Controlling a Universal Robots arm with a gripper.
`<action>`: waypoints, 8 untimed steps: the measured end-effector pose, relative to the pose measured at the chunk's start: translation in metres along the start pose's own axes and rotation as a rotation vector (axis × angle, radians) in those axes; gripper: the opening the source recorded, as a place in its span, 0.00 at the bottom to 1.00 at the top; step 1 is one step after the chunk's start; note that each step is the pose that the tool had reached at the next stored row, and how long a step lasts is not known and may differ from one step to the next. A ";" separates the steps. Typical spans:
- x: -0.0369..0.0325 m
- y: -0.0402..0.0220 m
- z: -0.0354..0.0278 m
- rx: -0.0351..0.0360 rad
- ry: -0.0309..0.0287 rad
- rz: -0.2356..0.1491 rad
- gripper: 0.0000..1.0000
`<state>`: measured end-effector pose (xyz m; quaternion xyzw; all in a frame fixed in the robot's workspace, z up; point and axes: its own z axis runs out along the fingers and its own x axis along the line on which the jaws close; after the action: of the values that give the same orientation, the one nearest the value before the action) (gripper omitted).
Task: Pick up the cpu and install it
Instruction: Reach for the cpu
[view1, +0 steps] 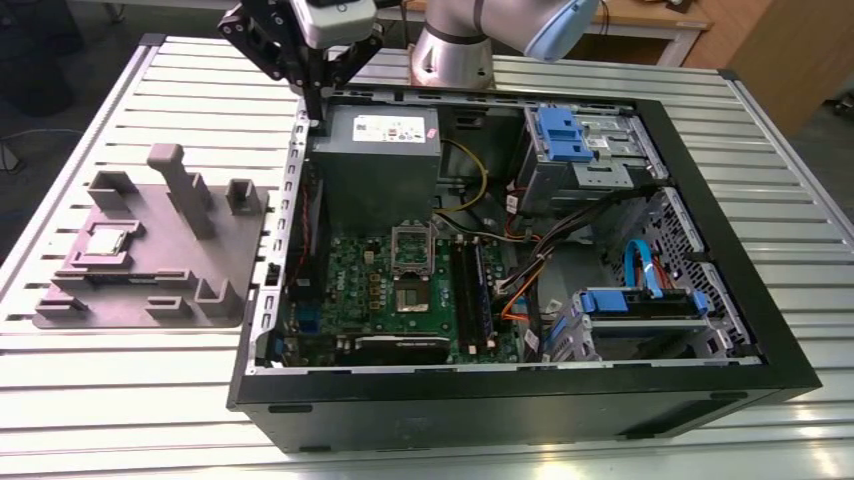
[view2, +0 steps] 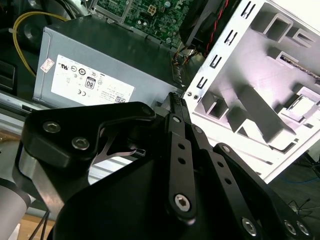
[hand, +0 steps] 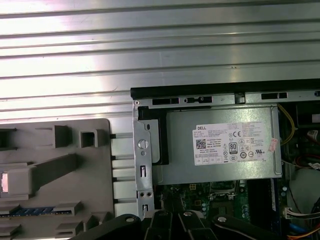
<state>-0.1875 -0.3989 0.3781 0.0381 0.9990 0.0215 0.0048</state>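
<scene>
One cpu (view1: 107, 241) lies flat in recess of grey holder tray (view1: 247, 245), on exterior view's left, well apart from open computer case (view1: 534, 405). Shiny top faces up. Square, no clear long axis; edges roughly parallel to tray edges. Gripper (view1: 316, 100) hangs at case rim beside power supply (view1: 378, 170), fingertips pressed together, holding nothing.

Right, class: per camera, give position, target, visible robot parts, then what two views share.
Exterior view: off-arm, looking down on the computer case and the cpu; arm and gripper show.
First wrist view: on the wrist, facing the power supply; gripper links show.
Second wrist view: same wrist, along the gripper toward the power supply.
All share the power supply.
</scene>
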 end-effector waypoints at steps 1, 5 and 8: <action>0.0001 0.0000 0.0000 0.0000 0.0000 0.000 0.10; 0.0080 -0.0006 -0.0001 0.0000 0.0000 0.000 0.10; 0.0087 -0.0006 -0.0001 0.0001 0.0001 0.000 0.10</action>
<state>-0.1962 -0.3989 0.3781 0.0381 0.9990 0.0215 0.0048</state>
